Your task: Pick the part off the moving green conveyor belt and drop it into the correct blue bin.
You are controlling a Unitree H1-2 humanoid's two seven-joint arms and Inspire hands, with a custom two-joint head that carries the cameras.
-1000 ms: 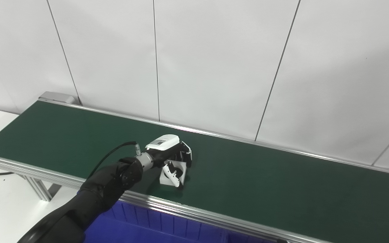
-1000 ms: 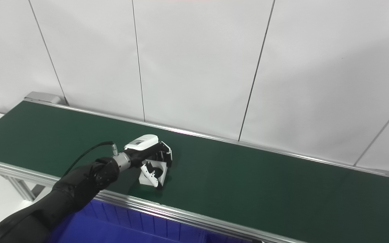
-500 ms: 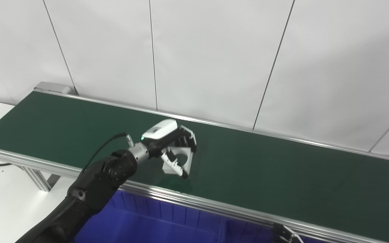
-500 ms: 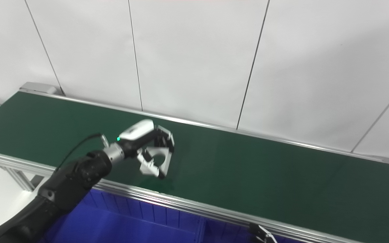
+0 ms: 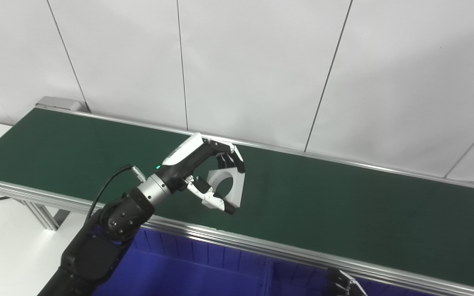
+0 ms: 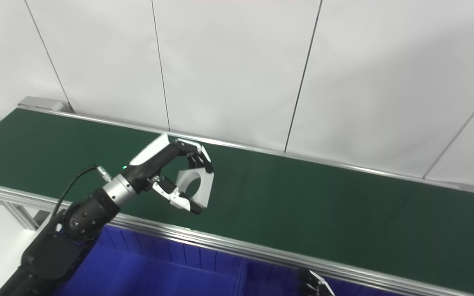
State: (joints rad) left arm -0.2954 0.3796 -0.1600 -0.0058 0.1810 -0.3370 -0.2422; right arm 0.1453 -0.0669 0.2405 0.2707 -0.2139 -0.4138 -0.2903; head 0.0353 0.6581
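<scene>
My left hand [image 5: 204,172] is shut on a white block-shaped part with a round hole [image 5: 228,186] and holds it in the air above the green conveyor belt [image 5: 344,213]. The part hangs between fingers above and thumb below. It also shows in the right eye view [image 6: 198,187]. Only the fingertips of my right hand [image 5: 344,285] show at the bottom edge, below the belt's near rail; I cannot tell if it is open. A blue bin [image 5: 187,271] lies below the belt's near rail.
The belt runs from upper left to lower right, with aluminium rails [image 5: 261,250] along both sides. A white panelled wall [image 5: 261,61] stands right behind it. A white table surface [image 5: 6,242] lies at the left.
My left hand has lifted the white part off the belt and raised it, tilting upward. The camera view has shifted, and my right hand's fingertips have come into view at the bottom.
</scene>
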